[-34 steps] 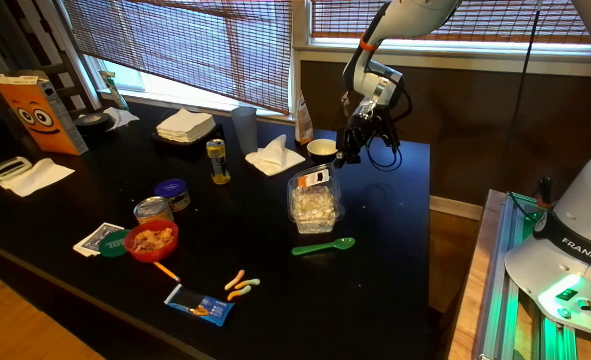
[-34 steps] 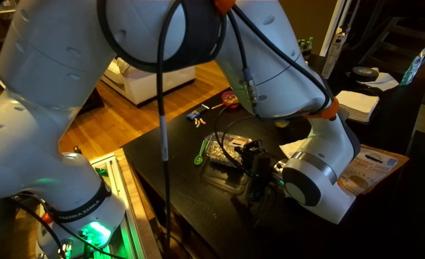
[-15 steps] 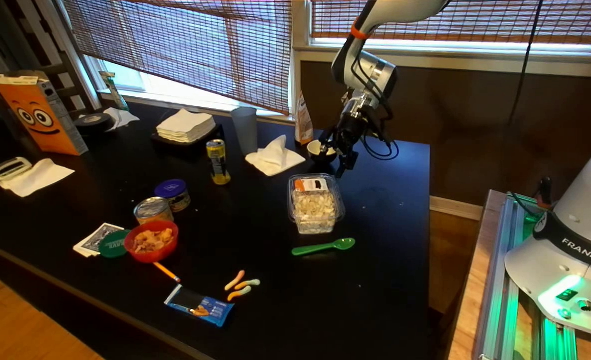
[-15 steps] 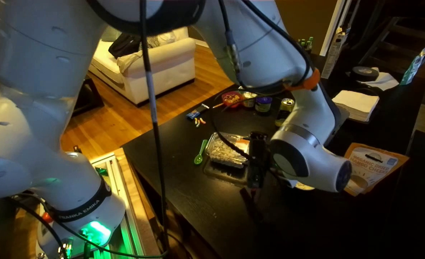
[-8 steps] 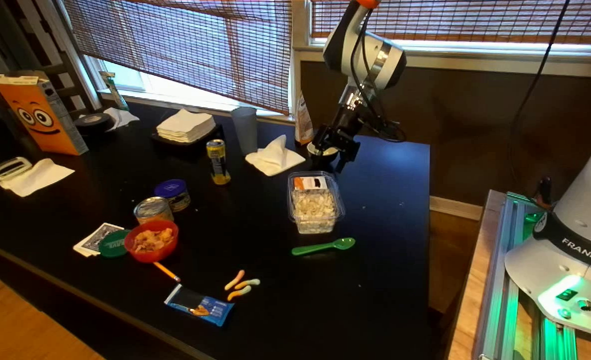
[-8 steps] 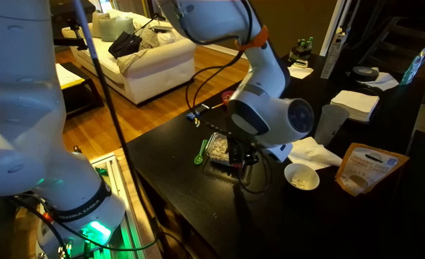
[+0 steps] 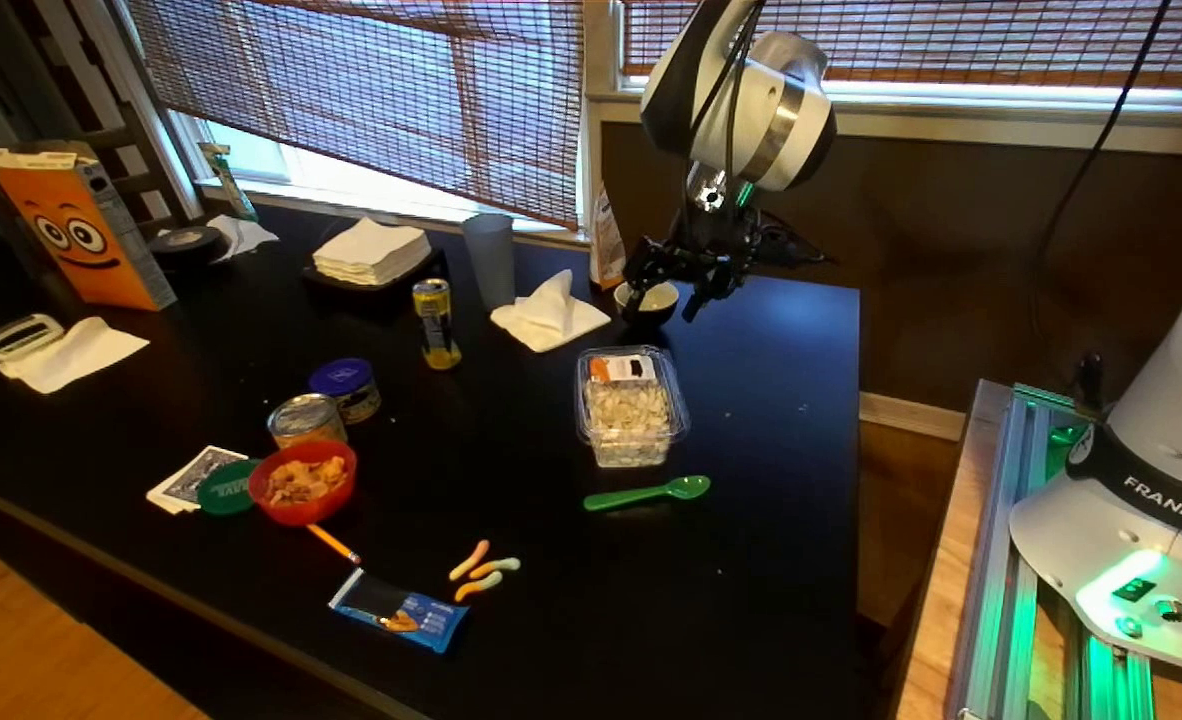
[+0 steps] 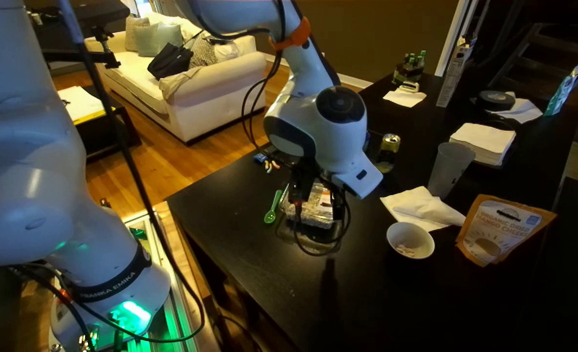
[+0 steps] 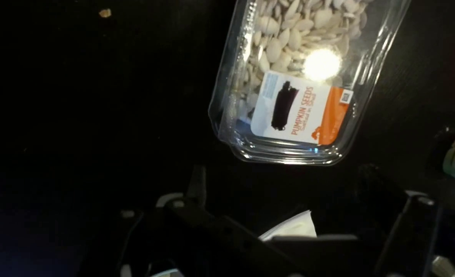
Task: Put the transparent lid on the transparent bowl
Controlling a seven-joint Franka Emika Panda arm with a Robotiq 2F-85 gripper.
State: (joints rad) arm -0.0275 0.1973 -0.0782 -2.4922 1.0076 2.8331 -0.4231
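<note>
The transparent lid [image 7: 623, 368], with its white and orange label, lies over the transparent bowl [image 7: 631, 450], which holds pale pumpkin seeds. Seen from above in the wrist view, the lid [image 9: 302, 109] covers the seeds; whether its rim is pressed down all round I cannot tell. My gripper [image 7: 663, 308] hangs above the table behind the container's label end, apart from it. In the wrist view the gripper [image 9: 285, 179] stands open, its dark fingers wide apart and nothing held between them. In an exterior view the gripper [image 8: 317, 205] partly hides the container.
A white round bowl [image 8: 410, 240] and an orange mango bag [image 8: 501, 227] stand behind, near a folded napkin [image 7: 551, 315]. A green spoon [image 7: 648, 493] lies in front of the container. A yellow can [image 7: 436, 325] and a tall cup [image 7: 491, 260] stand farther off.
Earlier the lid was tilted up at its label end; it has since come down over the bowl. My gripper has risen and turned away from the container, and has opened.
</note>
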